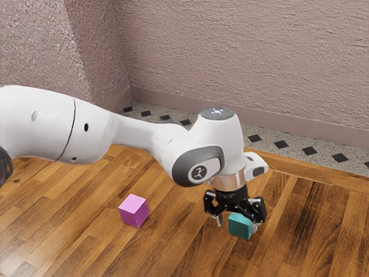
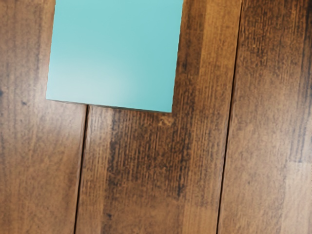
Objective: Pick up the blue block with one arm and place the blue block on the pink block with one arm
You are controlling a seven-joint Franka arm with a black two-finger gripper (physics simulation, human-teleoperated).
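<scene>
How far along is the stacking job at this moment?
Done: the approach; the gripper straddles the blue block, jaws open. In hand: the grasp, with the block on the table, unlifted. Left: closing, lifting and setting it on the pink block, which stands apart, bare on top.

Exterior view looks side-on, wrist view close overhead; both share the blue block point(image 1: 241, 225) point(image 2: 114, 51).

I operate in a plain room of domestic type, rendered in simulation. Indicators: rough-plastered mauve walls point(image 1: 248, 52) meeting at a corner, a smooth skirting board point(image 1: 271, 119) along their foot, a pale speckled tiled floor point(image 1: 295, 138) with small black diamond insets, and my worktop point(image 1: 69, 236) of varnished wooden planks
</scene>
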